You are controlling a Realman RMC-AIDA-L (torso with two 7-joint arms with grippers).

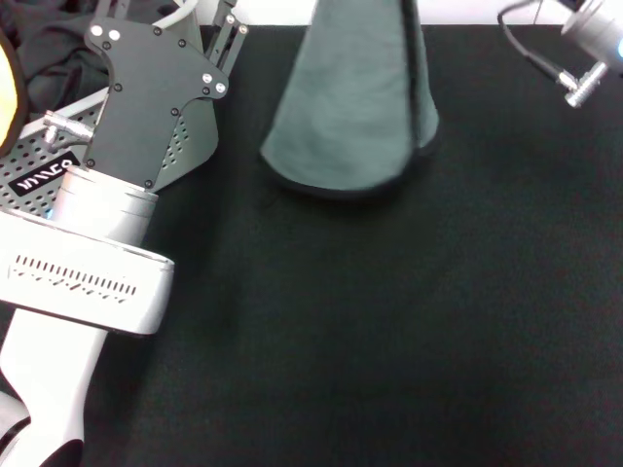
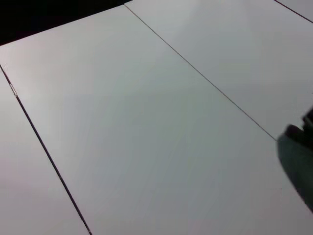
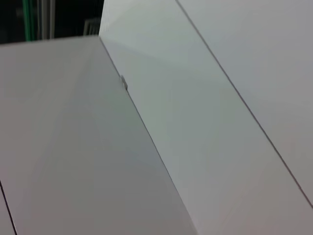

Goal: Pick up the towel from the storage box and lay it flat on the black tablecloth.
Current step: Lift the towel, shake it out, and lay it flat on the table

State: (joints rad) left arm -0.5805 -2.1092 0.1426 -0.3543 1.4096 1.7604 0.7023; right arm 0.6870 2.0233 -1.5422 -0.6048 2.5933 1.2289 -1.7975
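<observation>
The towel hangs upright at the back middle of the head view, grey face showing with a thin black edge. Its lower hem hangs clear above the black tablecloth. Its top runs out of the picture, so what holds it is hidden. A dark grey strip at the edge of the left wrist view may be the towel. My left gripper is raised over the storage box, to the left of the towel. Only a silver part of my right arm shows at the back right.
A dark charcoal cloth lies inside the storage box, whose black label faces me. Something yellow shows at the far left edge. Both wrist views show mostly white panels with thin seams.
</observation>
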